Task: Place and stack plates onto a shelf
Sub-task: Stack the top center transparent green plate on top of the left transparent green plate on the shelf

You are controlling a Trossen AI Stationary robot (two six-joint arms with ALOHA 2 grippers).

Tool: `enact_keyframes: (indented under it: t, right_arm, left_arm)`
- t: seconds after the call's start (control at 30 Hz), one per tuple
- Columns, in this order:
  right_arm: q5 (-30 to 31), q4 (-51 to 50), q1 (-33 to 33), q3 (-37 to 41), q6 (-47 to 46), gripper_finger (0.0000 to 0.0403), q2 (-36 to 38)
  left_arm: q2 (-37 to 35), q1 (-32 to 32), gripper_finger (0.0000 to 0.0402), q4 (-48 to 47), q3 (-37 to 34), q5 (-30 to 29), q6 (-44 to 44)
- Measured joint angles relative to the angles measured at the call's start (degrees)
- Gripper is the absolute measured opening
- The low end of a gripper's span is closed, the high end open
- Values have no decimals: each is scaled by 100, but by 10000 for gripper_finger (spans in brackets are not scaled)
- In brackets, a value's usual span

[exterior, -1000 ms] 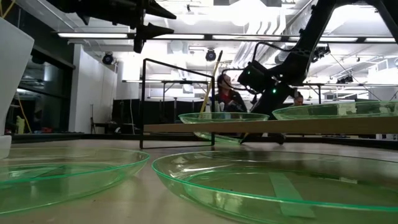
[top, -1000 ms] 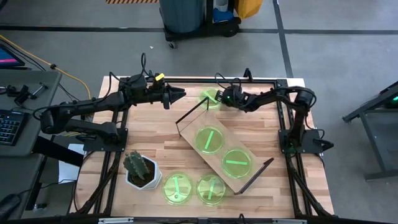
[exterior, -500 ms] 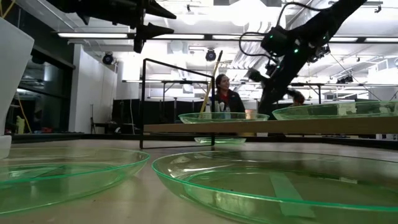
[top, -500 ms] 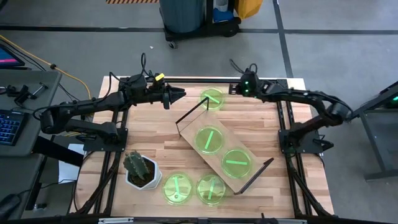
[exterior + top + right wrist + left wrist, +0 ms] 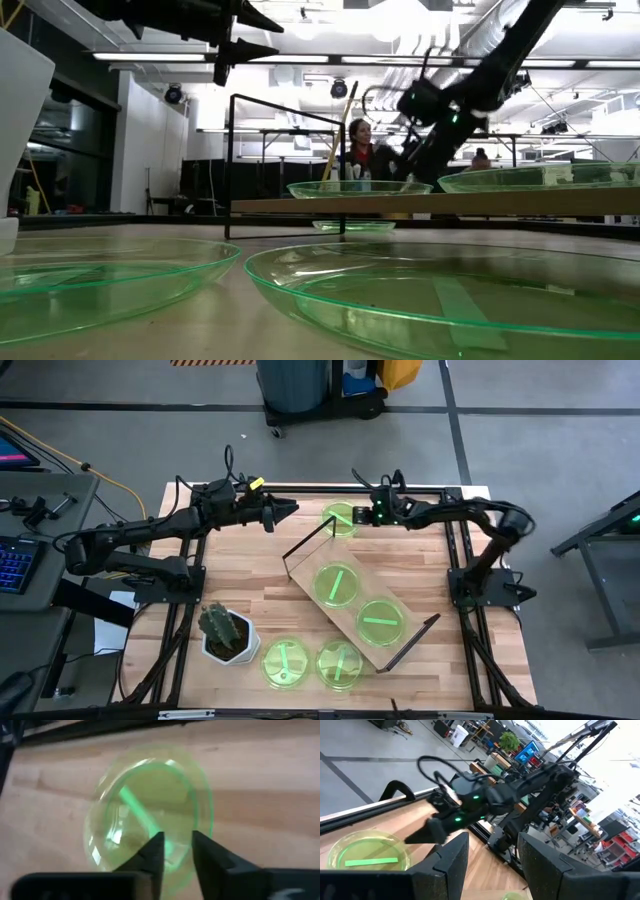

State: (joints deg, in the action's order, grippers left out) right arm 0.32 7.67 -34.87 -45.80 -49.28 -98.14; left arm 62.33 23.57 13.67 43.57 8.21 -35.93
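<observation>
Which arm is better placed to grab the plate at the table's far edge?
Right. The right gripper is open right beside that plate, aimed at its rim, while the left gripper hangs farther away.

A robotics lab or workshop: grey concrete floor marked with dark tape lines point(image 5: 455, 420), a side desk with a black keyboard point(image 5: 14, 563), exposed ceiling ducts point(image 5: 440, 30), and rows of workstations.

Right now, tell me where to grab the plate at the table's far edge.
Take the plate by its thin raised rim on the side facing the right gripper, fingers straddling the edge. It lies flat on the tabletop, so only the rim offers a hold, and that gripper probably has the shortest approach.
</observation>
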Motion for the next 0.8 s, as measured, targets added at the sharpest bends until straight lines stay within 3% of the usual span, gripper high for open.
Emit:
enact_keyframes:
  t: [0.17,0.27,0.4,0.63,0.8]
  right_arm:
    - [148,600,-188,-2,-117,160,-420]
    - [574,642,-182,-7,-75,182,-420]
    - [933,644,-146,-9,-24,187,-434]
    - [432,804,-140,-140,372,188,-229]
    - [974,323,-212,-151,734,188,89]
  left_arm:
    - [0,0,161,4,0,-2,1]
    - [0,0,161,4,0,-2,-1]
    - [0,0,161,7,0,-6,-1]
    - [0,0,161,7,0,-11,3]
    - [0,1,161,4,0,-13,8]
